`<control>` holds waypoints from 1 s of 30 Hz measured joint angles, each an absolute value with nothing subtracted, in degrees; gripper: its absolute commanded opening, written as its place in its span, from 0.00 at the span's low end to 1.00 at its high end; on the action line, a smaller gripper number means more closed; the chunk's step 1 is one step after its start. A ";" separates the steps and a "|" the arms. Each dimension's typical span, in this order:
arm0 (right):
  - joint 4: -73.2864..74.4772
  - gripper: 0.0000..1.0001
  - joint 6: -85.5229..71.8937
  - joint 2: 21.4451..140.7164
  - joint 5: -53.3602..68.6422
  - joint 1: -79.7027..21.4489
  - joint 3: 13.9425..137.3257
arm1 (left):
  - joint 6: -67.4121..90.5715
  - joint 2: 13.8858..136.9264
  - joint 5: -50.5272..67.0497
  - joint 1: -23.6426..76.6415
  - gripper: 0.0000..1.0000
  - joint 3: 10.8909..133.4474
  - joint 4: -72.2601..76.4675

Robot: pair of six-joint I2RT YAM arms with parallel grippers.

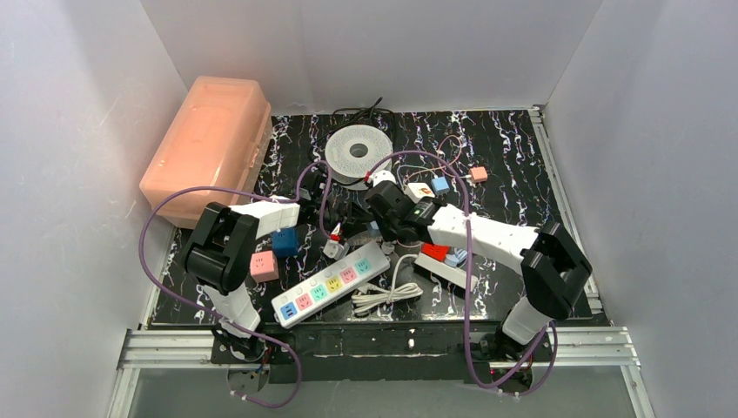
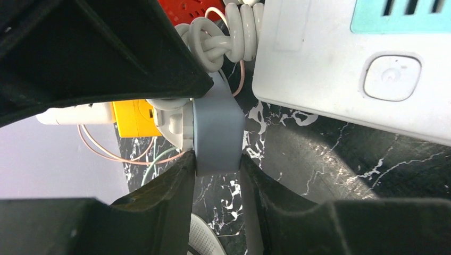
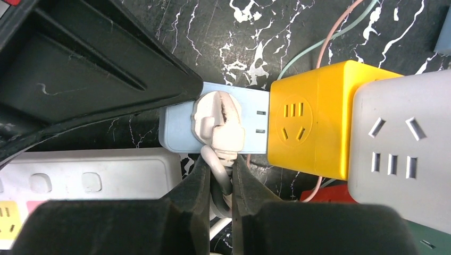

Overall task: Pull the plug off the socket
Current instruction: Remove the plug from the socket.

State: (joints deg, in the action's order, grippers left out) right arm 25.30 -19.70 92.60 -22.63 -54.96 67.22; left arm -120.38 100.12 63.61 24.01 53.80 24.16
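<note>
The black table with white marble veining (image 1: pixel 513 148) is enclosed on 3 sides: a plain pale-grey back wall (image 1: pixel 374 43), a left wall (image 1: pixel 61 131) and a right wall (image 1: pixel 670 131). A silver aluminium rail (image 1: pixel 165 348) borders the near edge. Lighting is even, with soft shadows.

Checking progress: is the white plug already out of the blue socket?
No, the white plug sits flush on the blue socket.
</note>
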 measured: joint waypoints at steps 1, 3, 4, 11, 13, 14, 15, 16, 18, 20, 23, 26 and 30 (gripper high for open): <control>25.45 0.01 -20.08 92.44 -22.02 -54.52 67.31 | -120.36 100.12 63.72 24.01 0.00 53.78 24.56; 25.87 0.01 -20.99 92.18 -20.62 -53.45 67.57 | -120.29 100.12 63.94 24.03 0.00 53.78 25.32; 26.30 0.01 -21.28 92.14 -20.14 -52.99 67.88 | -120.20 100.12 64.05 24.08 0.00 53.78 25.71; 28.58 0.01 -22.20 91.85 -19.88 -52.38 68.90 | -120.11 100.12 65.69 24.12 0.00 53.17 27.59; 28.86 0.01 -22.35 91.83 -19.77 -52.38 68.90 | -120.09 100.12 66.06 24.12 0.00 52.69 28.16; 28.99 0.01 -22.39 91.83 -19.68 -52.31 68.90 | -120.11 100.12 66.19 24.12 0.00 52.45 28.45; 29.08 0.01 -22.55 91.77 -19.29 -52.16 68.90 | -120.11 100.07 66.37 24.12 0.00 52.18 28.75; 29.19 0.01 -22.65 91.66 -18.68 -51.86 68.90 | -120.11 100.07 66.54 24.12 0.00 51.90 29.12; 29.47 0.01 -22.96 91.39 -17.04 -51.00 68.90 | -120.09 99.98 66.89 24.12 0.00 51.42 30.02; 29.76 0.01 -23.16 91.11 -15.81 -50.39 68.90 | -120.07 99.83 67.07 24.21 0.00 50.96 30.85; 30.24 0.01 -23.18 90.80 -14.81 -49.78 68.90 | -119.96 99.66 67.13 24.36 0.00 50.57 31.70; 30.46 0.01 -23.18 90.54 -14.24 -49.43 68.90 | -119.96 99.53 67.26 24.43 0.00 50.24 32.49; 30.72 0.01 -22.52 90.11 -13.76 -49.23 68.90 | -119.96 99.02 67.33 24.51 0.00 49.93 32.53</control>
State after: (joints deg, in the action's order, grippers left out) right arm 30.72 -22.52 90.11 -13.76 -49.23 68.90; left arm -119.96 99.02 67.33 24.51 49.93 32.53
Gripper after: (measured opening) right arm 0.177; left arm 0.311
